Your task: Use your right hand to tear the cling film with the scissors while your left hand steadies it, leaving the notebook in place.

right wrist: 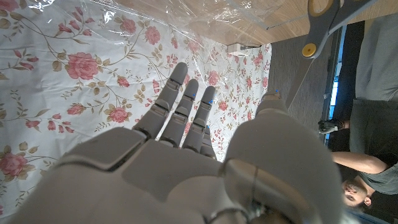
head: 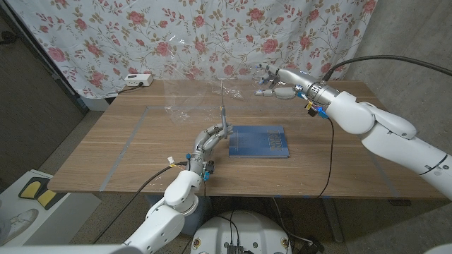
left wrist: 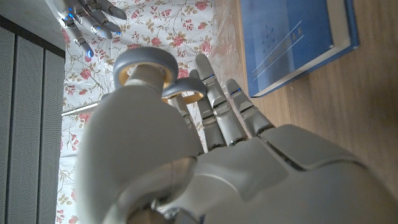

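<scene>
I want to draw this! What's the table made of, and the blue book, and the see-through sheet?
The table looks like wood, matte, with grain lines. The blue book seems to be paper with a smooth, slightly glossy cover. The see-through sheet looks like thin plastic film: clear, wrinkled and shiny where light catches it.

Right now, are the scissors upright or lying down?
Upright: the left hand holds the scissors with the blades pointing up, beside the notebook.

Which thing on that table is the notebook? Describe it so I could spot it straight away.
Start at the wooden table in front of the flowered curtain, then look near its middle, just beside the robot's left hand, which holds scissors upright. The notebook lies flat there: the one solid blue rectangle, unlike the clear, crinkled cling film beyond it.
</scene>
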